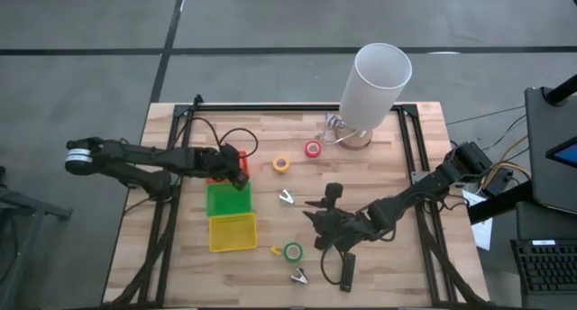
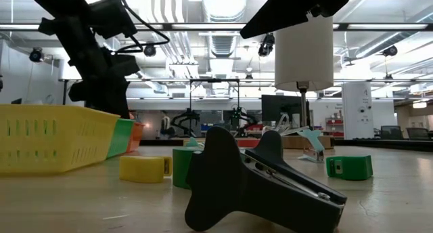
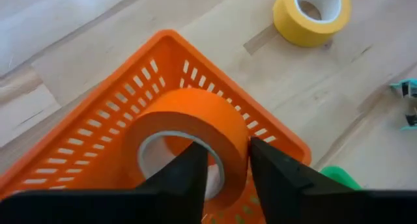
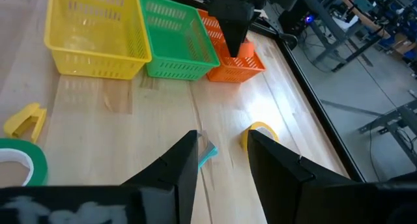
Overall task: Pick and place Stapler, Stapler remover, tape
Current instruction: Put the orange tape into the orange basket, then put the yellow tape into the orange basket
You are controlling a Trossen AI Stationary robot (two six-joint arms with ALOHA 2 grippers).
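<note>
My left gripper (image 1: 237, 170) (image 3: 228, 155) is over the orange tray (image 1: 219, 177) and is opening around an orange tape roll (image 3: 195, 113). A yellow tape roll (image 1: 281, 164), a red one (image 1: 313, 149) and a green one (image 1: 293, 251) lie flat on the table. Small stapler removers lie at mid table (image 1: 287, 198), beside the green roll (image 1: 276, 250) and by the near edge (image 1: 298, 276). My right gripper (image 1: 326, 211) (image 4: 223, 142) is open above mid table and holds nothing. My left gripper is letting go of the orange tape roll's ring wall (image 3: 236, 142), one finger (image 3: 192, 168) inside the hole and one (image 3: 277, 168) outside. The fingers come from above, pointing down. The roll is inside the orange tray's outline; whether it rests on the tray floor I cannot tell.
A green tray (image 1: 230, 199) and a yellow tray (image 1: 233, 232) stand in a row next to the orange one, toward the near edge. A tall white cylinder (image 1: 374, 85) on a stand rises at the far edge. Bare wood lies between the trays and my right arm.
</note>
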